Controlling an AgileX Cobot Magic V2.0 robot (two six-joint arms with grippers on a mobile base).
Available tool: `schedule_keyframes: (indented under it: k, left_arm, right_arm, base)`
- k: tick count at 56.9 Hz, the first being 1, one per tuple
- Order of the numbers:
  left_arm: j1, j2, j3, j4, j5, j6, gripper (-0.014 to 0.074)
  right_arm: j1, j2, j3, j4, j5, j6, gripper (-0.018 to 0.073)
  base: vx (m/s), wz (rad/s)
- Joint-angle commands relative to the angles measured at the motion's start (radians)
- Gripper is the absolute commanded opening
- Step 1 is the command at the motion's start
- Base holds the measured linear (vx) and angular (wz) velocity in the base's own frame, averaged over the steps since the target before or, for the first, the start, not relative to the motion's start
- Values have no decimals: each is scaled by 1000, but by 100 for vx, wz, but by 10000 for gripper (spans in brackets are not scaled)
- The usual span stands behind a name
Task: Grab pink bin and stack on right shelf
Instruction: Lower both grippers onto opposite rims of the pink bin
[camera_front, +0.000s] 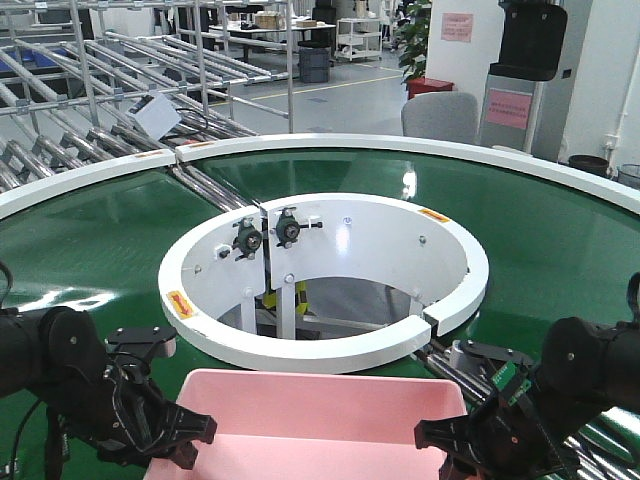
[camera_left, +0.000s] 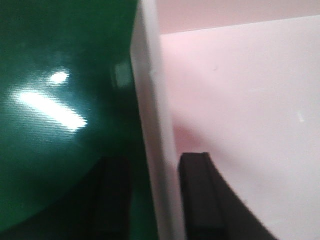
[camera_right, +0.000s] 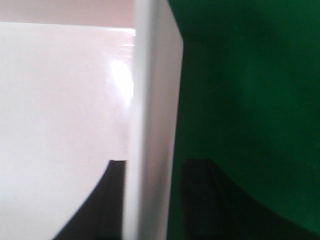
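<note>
Closest in, the pink bin (camera_front: 320, 420) is sitting at the near edge of the green belt (camera_front: 90, 230), its far wall facing the middle of the belt and its near part running off the bottom of the front view. The two black arms are reaching in from either side of it.

The left gripper (camera_front: 185, 435) is straddling the bin's left wall. In the left wrist view, the gripper (camera_left: 154, 167) is keeping one finger (camera_left: 197, 200) inside the bin, close against the wall, and the other outside over the belt (camera_left: 55, 150). A strip of green is showing between that outer finger and the wall, so the jaws are standing slightly apart around it.

The right gripper (camera_front: 440, 440) is straddling the right wall in the same way. The right wrist view is showing the gripper (camera_right: 156, 167) with its inner finger (camera_right: 112, 200) lying against the wall and the outer one just beside it. It is too blurred to tell whether the jaws are clamping.

Beyond the bin, a white ring (camera_front: 400, 240) is sitting inside the belt's curve. Farther off, metal roller racks (camera_front: 60, 140) are sloping at the left, and a grey chair (camera_front: 440, 115) is standing behind the belt.
</note>
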Motion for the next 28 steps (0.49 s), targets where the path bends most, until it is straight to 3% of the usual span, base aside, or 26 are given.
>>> schedule_keyframes:
  k: [1, 8, 28]
  left_arm:
    - [-4, -41, -29, -34, 18, 8, 188]
    - [-4, -47, -29, -83, 66, 39, -9]
    - [-4, -286, -29, -93, 62, 43, -5]
  right_arm:
    - [-3, -43, -30, 16, -25, -2, 121]
    - [-3, -55, -30, 29, -17, -14, -7]
    - [-3, -298, -30, 26, -7, -12, -10]
  base:
    - [0, 0]
    - [0, 0]
    - [0, 0]
